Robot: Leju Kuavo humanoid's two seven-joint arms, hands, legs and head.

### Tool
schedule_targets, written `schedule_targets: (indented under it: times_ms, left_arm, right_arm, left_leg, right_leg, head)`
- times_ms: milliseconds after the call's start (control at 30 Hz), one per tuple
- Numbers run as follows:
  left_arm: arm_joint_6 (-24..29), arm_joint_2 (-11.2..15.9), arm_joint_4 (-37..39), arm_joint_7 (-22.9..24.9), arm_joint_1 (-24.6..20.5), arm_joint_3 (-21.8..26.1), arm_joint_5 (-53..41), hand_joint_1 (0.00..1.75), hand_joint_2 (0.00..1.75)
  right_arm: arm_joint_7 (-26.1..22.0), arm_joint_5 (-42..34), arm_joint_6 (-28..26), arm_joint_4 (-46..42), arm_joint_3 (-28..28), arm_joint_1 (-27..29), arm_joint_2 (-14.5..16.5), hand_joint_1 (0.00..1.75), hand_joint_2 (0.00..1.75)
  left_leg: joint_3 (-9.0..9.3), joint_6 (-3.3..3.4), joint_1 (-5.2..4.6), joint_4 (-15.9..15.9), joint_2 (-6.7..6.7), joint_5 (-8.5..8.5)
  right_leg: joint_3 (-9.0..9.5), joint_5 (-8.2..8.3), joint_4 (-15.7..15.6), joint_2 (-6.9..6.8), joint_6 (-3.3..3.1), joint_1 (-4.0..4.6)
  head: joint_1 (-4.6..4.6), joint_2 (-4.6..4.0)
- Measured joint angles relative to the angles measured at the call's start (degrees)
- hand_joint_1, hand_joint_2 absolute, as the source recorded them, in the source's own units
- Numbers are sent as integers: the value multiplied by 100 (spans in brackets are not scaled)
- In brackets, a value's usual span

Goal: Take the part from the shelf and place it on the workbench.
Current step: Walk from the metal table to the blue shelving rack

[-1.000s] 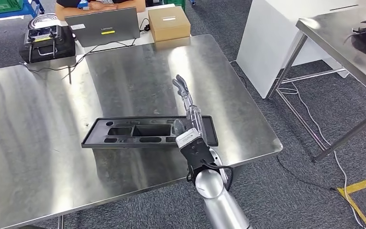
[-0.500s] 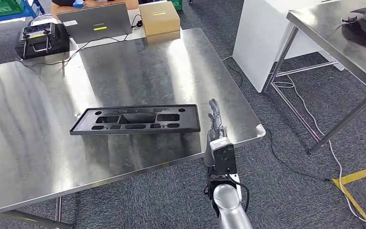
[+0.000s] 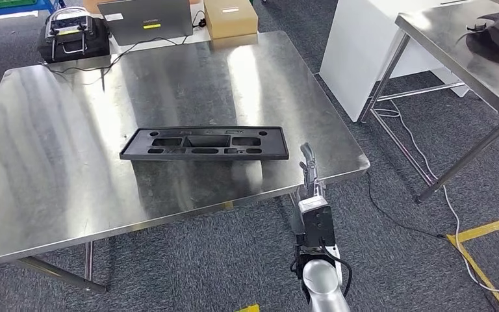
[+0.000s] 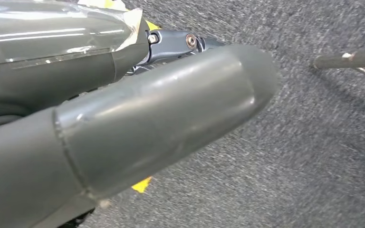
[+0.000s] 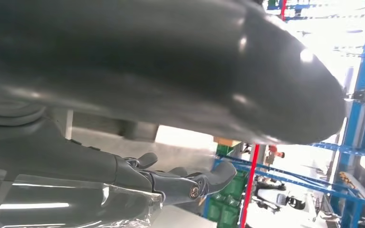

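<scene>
One black part lies flat on the steel counter, and we judge the task all but done: the piece rests there by itself, with nothing touching it. Our right hand hovers at the counter's near edge, just off to the part's right end and clear of it. It holds nothing; its fingers point up and forward, fairly straight and close together rather than splayed. Our left hand hangs over grey carpet, its thick thumb close to the lens; we cannot tell whether its fingers are spread or curled. What seems left is only to draw the right arm away.

Beyond the part, far from our right hand, the counter gives way to a laptop, a cardboard box and a dark case with a handle. Off to the right of the hand stand a white cabinet and a second steel table, with cables trailing over the grey carpet and yellow floor tape beyond.
</scene>
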Motion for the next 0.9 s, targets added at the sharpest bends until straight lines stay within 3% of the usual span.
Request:
schedule_targets:
  times_ms: [67,100,133,200,233,267,333,367,400,433,467,533,567,633,700,733,800,867,900]
  left_arm:
    - [-17,-2,-2,29,-1,-8,-50,0,0]
    - [-27,-2,-4,44,-2,-15,-78,0,0]
    - [-35,-3,-5,60,-2,-25,-104,0,0]
    - [-50,-6,-9,92,5,-43,-151,0,0]
    - [-58,-7,-11,107,12,-50,-167,0,0]
    - [-67,-9,-14,118,19,-55,-180,0,0]
    - [-76,-11,-16,126,24,-63,-188,0,0]
    - [-78,-12,-17,129,24,-69,-188,0,0]
    - [-80,-9,-22,137,24,-73,-194,0,0]
    - [-84,-4,-27,154,23,-77,-208,0,0]
    - [-85,1,-32,180,23,-80,-230,0,0]
    - [-73,7,-41,243,20,-84,-285,0,0]
    - [-57,9,-45,273,16,-86,-310,0,0]
    - [-14,9,-50,321,13,-90,-350,0,0]
    - [11,9,-52,354,14,-91,-374,0,0]
    - [13,7,-52,369,11,-91,-390,0,0]
    - [-2,10,-56,410,6,-91,-442,0,0]
    - [-28,27,-60,452,6,-91,-500,0,0]
    - [-41,36,-61,468,7,-92,-523,0,0]
  right_arm:
    - [21,27,14,-123,-59,73,-8,0,0]
    - [38,36,16,-196,-106,116,-11,0,0]
    - [65,45,18,-266,-167,164,-19,0,0]
    - [129,73,24,-381,-316,260,-36,0,0]
    - [160,90,27,-421,-384,297,-42,0,0]
    - [179,105,31,-455,-439,331,-44,0,0]
    - [191,121,37,-498,-513,389,-45,0,0]
    - [195,131,40,-510,-543,419,-49,0,0]
    - [209,146,42,-516,-571,446,-54,0,0]
    - [236,170,41,-516,-605,471,-59,0,0]
    - [265,198,40,-510,-647,497,-64,0,0]
    - [319,250,38,-476,-765,546,-65,0,0]
    - [332,268,38,-447,-834,570,-61,0,0]
    - [351,312,38,-365,-967,607,-47,0,0]
    - [354,357,39,-275,-1078,650,-32,0,0]
    - [358,378,40,-236,-1131,678,-28,0,0]
    - [368,421,38,-186,-1240,745,-26,0,0]
    - [383,458,33,-156,-1337,804,-28,0,0]
    - [389,467,30,-145,-1379,833,-31,0,0]
  left_leg:
    - [-90,-55,-10,24,-5,94]
    - [-103,-87,-13,32,-5,134]
    - [-108,-121,-9,29,-7,177]
    - [-123,-192,15,15,-16,237]
    - [-165,-224,30,64,-28,157]
    - [-228,-256,42,202,-38,-39]
    - [-399,-312,68,796,-52,-669]
    - [-471,-343,83,1170,-52,-926]
    - [-496,-371,99,1478,-52,-1049]
    - [-444,-394,116,1634,-51,-1034]
    - [-296,-410,135,1591,-51,-916]
    - [249,-427,166,975,-54,-685]
    - [545,-420,164,562,-69,-674]
    - [874,-377,134,53,-94,-759]
    - [830,-262,92,4,-94,-727]
    - [778,-186,79,-6,-81,-673]
    - [631,-38,71,-33,-50,-533]
    - [464,25,46,-25,-35,-398]
    - [375,31,31,-21,-31,-329]
  right_leg:
    - [635,30,-883,1,-24,13]
    - [813,2,-1183,4,-64,23]
    - [879,-31,-1323,8,-113,41]
    - [811,47,-1350,8,-206,31]
    - [767,107,-1357,3,-269,14]
    - [715,179,-1372,-3,-335,-10]
    - [579,328,-1376,-7,-405,-30]
    - [506,394,-1371,-9,-406,-30]
    - [421,460,-1364,-10,-387,-31]
    - [335,521,-1353,-12,-364,-34]
    - [254,575,-1338,-14,-336,-41]
    - [123,654,-1288,-16,-269,-59]
    - [72,686,-1255,-18,-230,-59]
    - [17,759,-1213,-27,-132,-48]
    - [-4,838,-1218,-32,-29,-48]
    - [-40,812,-1184,-27,-8,-59]
    - [-212,464,-831,-15,-50,-72]
    - [-427,-69,-105,-6,-118,-72]
    - [-480,-217,243,-5,-103,-70]
  head:
    - [-13,0]
    - [-16,0]
    - [-21,0]
    - [-13,0]
    - [-16,0]
    - [-25,0]
    - [-44,0]
    - [-50,0]
    - [-49,0]
    - [-50,0]
    - [-51,0]
    - [-52,0]
    - [-51,0]
    - [-53,0]
    - [-51,0]
    - [-55,0]
    - [-32,0]
    - [-7,0]
    - [-6,0]
